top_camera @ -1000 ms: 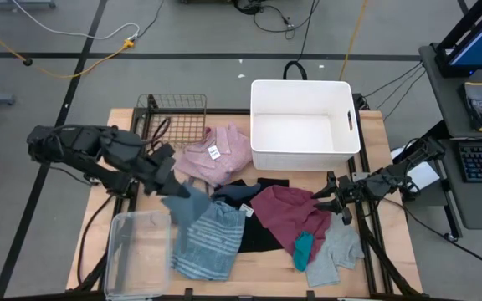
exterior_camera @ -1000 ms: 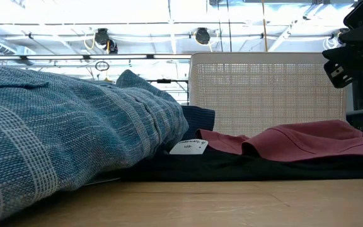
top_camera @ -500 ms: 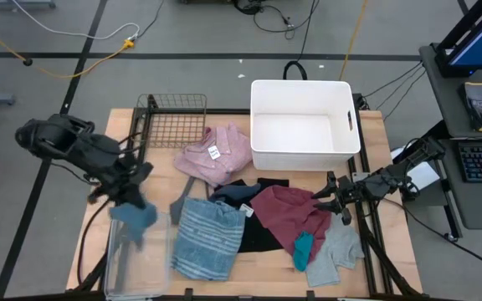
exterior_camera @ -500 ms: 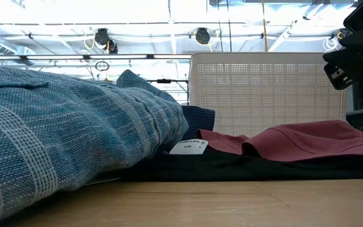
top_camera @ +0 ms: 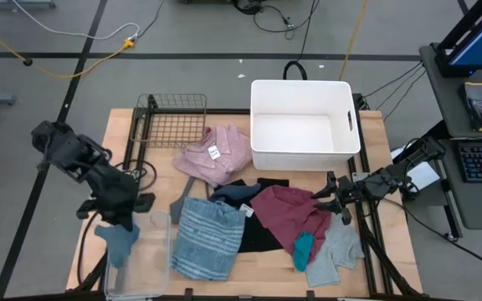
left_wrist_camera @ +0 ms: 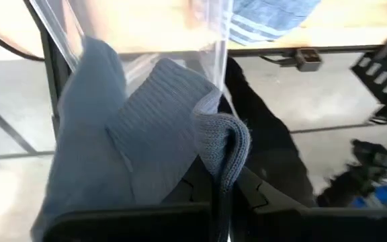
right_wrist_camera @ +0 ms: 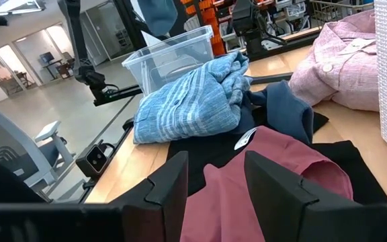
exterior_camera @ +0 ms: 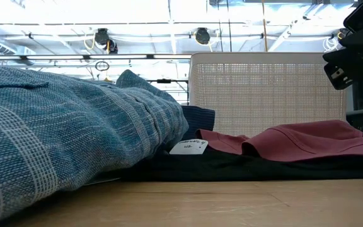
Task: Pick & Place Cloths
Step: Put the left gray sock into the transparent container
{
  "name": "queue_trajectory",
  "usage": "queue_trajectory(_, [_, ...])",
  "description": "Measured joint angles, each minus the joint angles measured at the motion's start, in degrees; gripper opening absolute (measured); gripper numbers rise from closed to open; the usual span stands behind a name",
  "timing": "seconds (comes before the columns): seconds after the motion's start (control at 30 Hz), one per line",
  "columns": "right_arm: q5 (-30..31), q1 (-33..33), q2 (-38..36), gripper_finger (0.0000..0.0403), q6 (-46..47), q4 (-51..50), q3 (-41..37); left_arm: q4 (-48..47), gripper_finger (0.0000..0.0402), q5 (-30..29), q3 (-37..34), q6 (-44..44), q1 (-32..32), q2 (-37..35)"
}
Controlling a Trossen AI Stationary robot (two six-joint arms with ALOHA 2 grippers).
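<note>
Left gripper [top_camera: 117, 224] is clamped on a grey-blue knit cloth [top_camera: 119, 241], dangling over the outer edge of the clear plastic bin [top_camera: 159, 251]. I'd shift it toward the bin's middle before letting go, or it'll drape the wall. Cloth looks ribbed, floppy, folded over the fingers. Right gripper [top_camera: 331, 201] waits partly spread beside the maroon cloth [top_camera: 287, 213], holding nothing.

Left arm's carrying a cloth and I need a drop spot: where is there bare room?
The white bin is empty inside, and the clear tub under the left gripper with its grey-blue cloth looks free. Bare wood shows between the wire basket and the tub. The middle is crowded: pink shirt, striped cloth, maroon cloth.
</note>
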Motion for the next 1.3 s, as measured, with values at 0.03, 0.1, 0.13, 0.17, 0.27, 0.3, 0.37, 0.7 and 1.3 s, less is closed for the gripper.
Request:
queue_trajectory(0.03, [0.0, 0.0, 0.0, 0.0139, 0.0, 0.0, 0.0, -1.1, 0.0003, 0.0, 0.0, 0.6, -0.5, 0.8])
queue_trajectory(0.1, [0.0, 0.0, 0.0, 0.0139, 0.0, 0.0, 0.0, -4.0, 0.0003, -0.1, 0.0, 1.8, -1.5, 2.5])
queue_trajectory(0.13, [0.0, 0.0, 0.0, 0.0139, 0.0, 0.0, 0.0, -5.0, 0.0003, -0.4, 0.0, 2.4, -2.0, 3.4])
queue_trajectory(0.17, [0.0, 0.0, 0.0, 0.0139, 0.0, 0.0, 0.0, -5.1, 0.0003, -0.9, 0.0, 2.9, -2.4, 4.2])
queue_trajectory(0.27, [0.0, 0.0, 0.0, 0.0139, 0.0, 0.0, 0.0, -4.6, 0.0003, -5.4, 0.0, 3.9, -3.5, 6.4])
queue_trajectory(0.3, [0.0, 0.0, 0.0, 0.0139, 0.0, 0.0, 0.0, -4.7, 0.0003, -6.5, 0.0, 4.4, -3.8, 7.1])
queue_trajectory(0.37, [0.0, 0.0, 0.0, 0.0139, 0.0, 0.0, 0.0, -4.8, 0.0003, -8.0, 0.0, 5.3, -4.1, 8.5])
queue_trajectory(0.7, [0.0, 0.0, 0.0, 0.0139, 0.0, 0.0, 0.0, -4.8, 0.0003, -11.7, 0.0, 6.5, -7.3, 13.8])
queue_trajectory(1.3, [0.0, 0.0, 0.0, 0.0139, 0.2, 0.0, 0.0, -4.8, 0.0003, -17.6, 0.0, 3.2, -15.6, 26.4])
